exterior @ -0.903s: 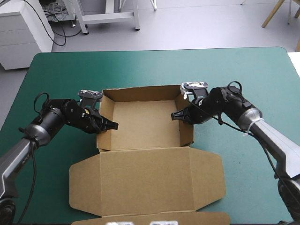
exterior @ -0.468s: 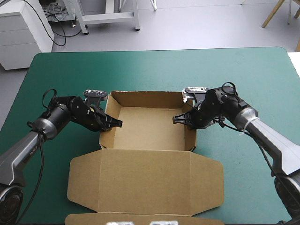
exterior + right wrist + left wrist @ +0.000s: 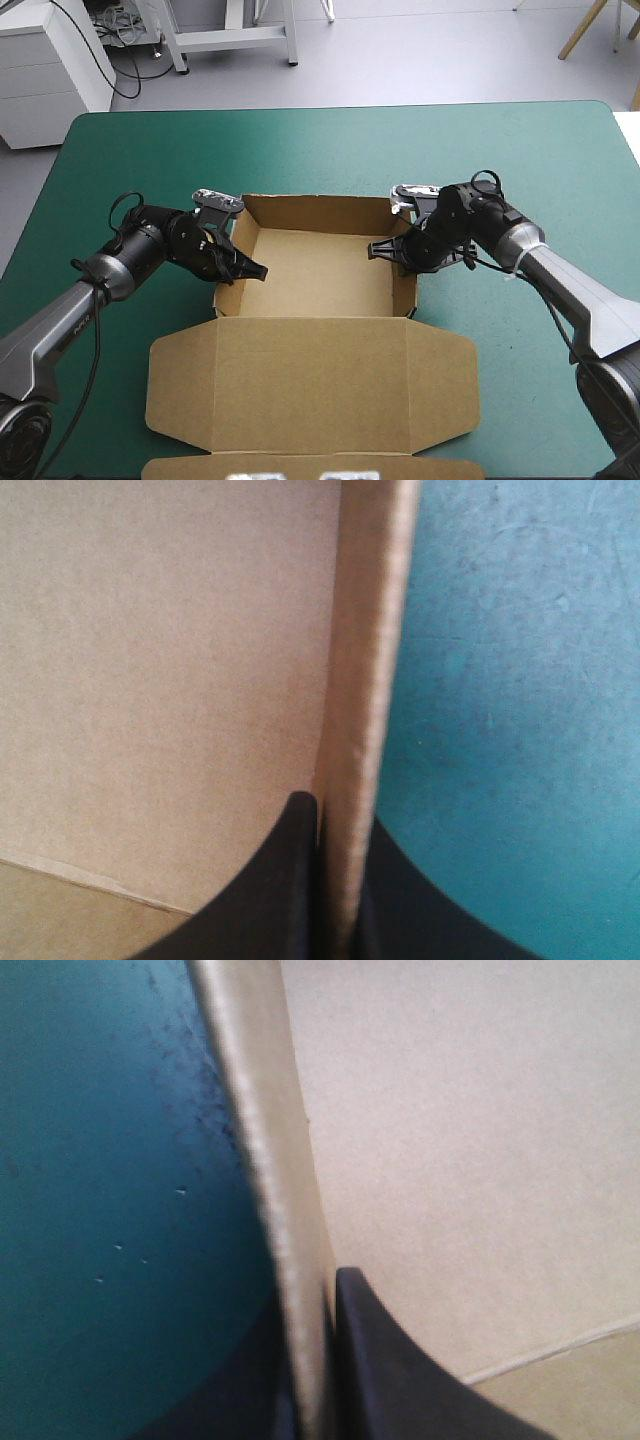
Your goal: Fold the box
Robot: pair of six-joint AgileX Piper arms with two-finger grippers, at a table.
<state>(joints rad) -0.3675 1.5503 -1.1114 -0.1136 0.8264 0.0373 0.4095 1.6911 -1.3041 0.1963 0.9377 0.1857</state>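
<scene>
Evidently box (image 3: 318, 272) open tray, walls raised, lid (image 3: 310, 385) flat.

Table (image 3: 320, 150): fills most of the frame, left to right.
Cover (image 3: 100, 1160): teal-green, with a few tiny pale specks seen up close.
Far edge: near the frame's top, corners rounded at upper left and upper right.

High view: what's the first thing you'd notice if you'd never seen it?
The big brown cardboard box in the middle of the teal-green table cover: an open tray with its wide lid lying flat toward the near edge. Next, the robot's grip: the left end effector pinches the tray's left wall and the right end effector pinches its right wall.
</scene>
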